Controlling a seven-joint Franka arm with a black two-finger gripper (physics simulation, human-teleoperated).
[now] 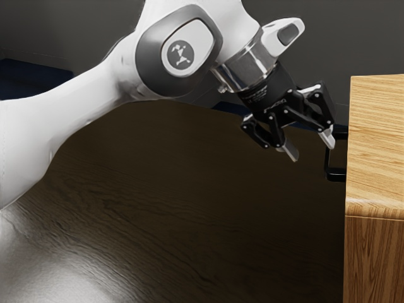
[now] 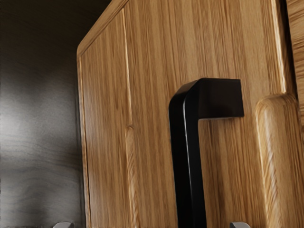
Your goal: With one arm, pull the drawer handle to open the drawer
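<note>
Side view: one white arm [image 1: 95,107] reaches from the exterior view's left over a dark wooden table [image 1: 158,240] toward one oak cabinet [image 1: 375,189] at the right edge. Its one black gripper [image 1: 309,144] has two fingers spread wide and holds nothing. The tips sit just beside the single black handle [image 1: 334,161] jutting from the cabinet's face. Whether a finger touches it cannot be told here.

Wrist view, close up: the grained oak drawer [image 2: 142,95] front, with the handle as one bar bent at its end. Two grey fingertips [image 2: 62,223] show, one on either side of the bar, both apart from it. The drawer is not pulled out.
</note>
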